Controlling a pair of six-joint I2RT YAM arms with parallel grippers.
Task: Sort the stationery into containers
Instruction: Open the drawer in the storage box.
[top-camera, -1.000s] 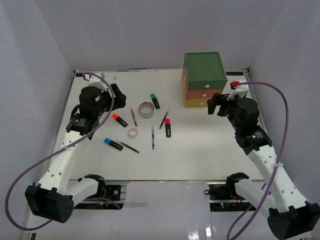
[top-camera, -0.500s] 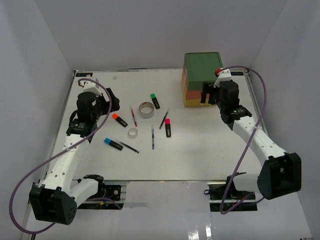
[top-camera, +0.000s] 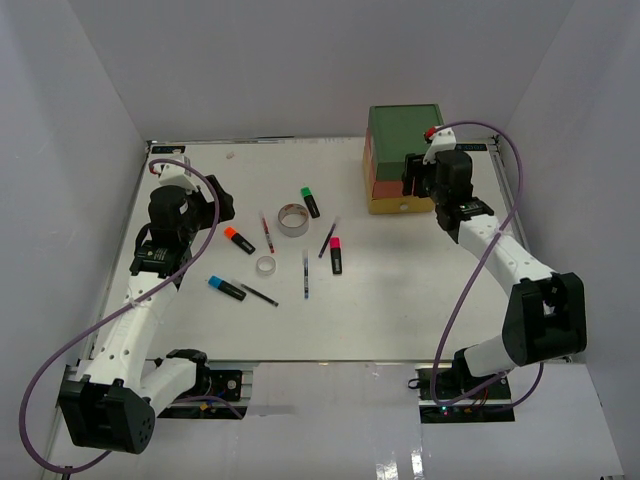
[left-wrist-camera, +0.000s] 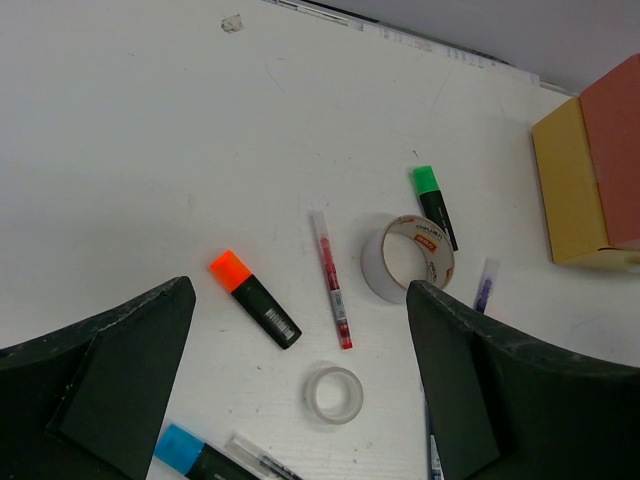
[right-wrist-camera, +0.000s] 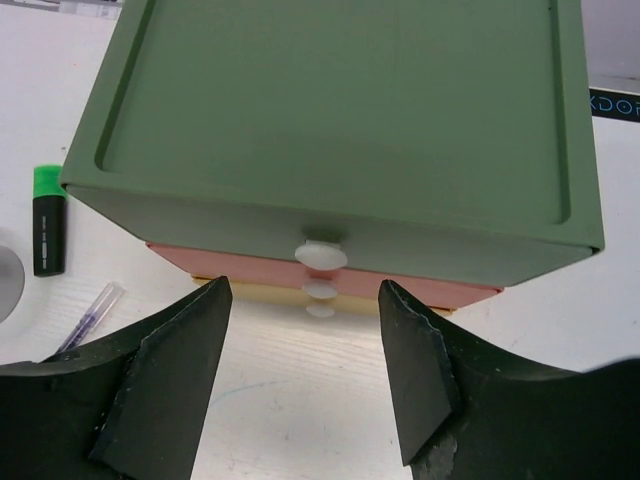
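White desk (top-camera: 400, 300) boxed in by pale grey walls (top-camera: 300, 60), seen whole only from overhead. At its far right, a stacked drawer unit (top-camera: 404, 135): green drawer (right-wrist-camera: 200, 224) over orange drawer (top-camera: 388, 188) over yellow drawer (top-camera: 395, 207), all three closed. Scattered over the middle and left, well apart from the unit: orange-capped highlighter (top-camera: 238, 240), green-capped highlighter (top-camera: 310, 202), pink-capped highlighter (top-camera: 336, 255), blue-capped highlighter (top-camera: 226, 288), grey tape roll (top-camera: 292, 220), smaller whitish tape roll (top-camera: 265, 265), and four thin pens (top-camera: 305, 275), among them a red pen (top-camera: 267, 232) lying between the orange-capped highlighter and the grey tape roll. Given by the overhead view alone: the pink-capped highlighter. Given by the right wrist view alone: a column of three white round knobs, top knob (right-wrist-camera: 322, 254) on the green drawer, framed squarely between the jaws of the right hand (right-wrist-camera: 303, 290), parted to either side, touching nothing, holding nothing; off to the left there, the green-capped highlighter and one purplish pen (right-wrist-camera: 92, 312). Given by the left wrist view alone: print on the inner face of the grey tape roll, plus the left hand (left-wrist-camera: 300, 290) spread wide above the desk's left side, empty, with the orange-capped highlighter and red pen showing between its jaws.
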